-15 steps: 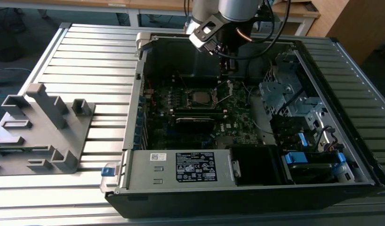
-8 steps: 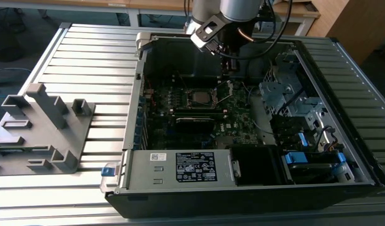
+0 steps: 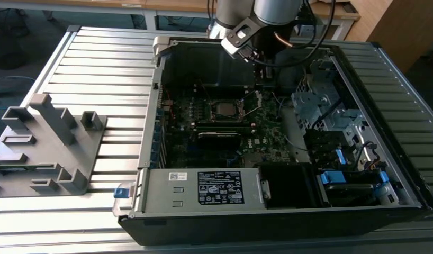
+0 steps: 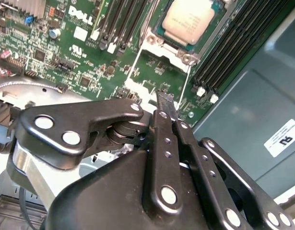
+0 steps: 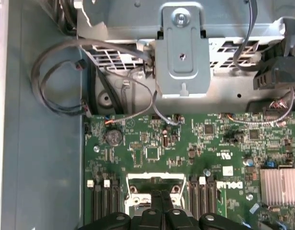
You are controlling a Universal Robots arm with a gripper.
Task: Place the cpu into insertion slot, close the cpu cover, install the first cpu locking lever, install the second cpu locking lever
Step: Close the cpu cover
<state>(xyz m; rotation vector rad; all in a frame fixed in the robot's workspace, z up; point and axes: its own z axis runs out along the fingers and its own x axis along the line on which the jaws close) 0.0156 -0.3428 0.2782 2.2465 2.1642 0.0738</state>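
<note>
I am looking into the open black computer case (image 3: 273,228) that is lying on the grey slatted metal worktop (image 3: 96,58). The black gripper (image 4: 165,97) is hanging over the green motherboard (image 4: 89,62), near the socket but apart from it. Its 2 fingers (image 4: 161,125) are pressed together and are carrying nothing. The small flat square cpu with the dull silver-grey metal top (image 4: 188,19) is sitting in the square dark insertion slot (image 3: 214,110), in the middle of the board in the exterior view. The thin shiny silver cpu cover (image 4: 165,48) is swung open, off the chip. Its 2 thin silver side arms (image 4: 131,66) are sticking out from the socket towards the fingers. Long black memory slots (image 4: 233,48) are running on both sides of the chip. A grey plastic fixture (image 3: 47,143) is standing on the worktop at the exterior view's left.
</note>
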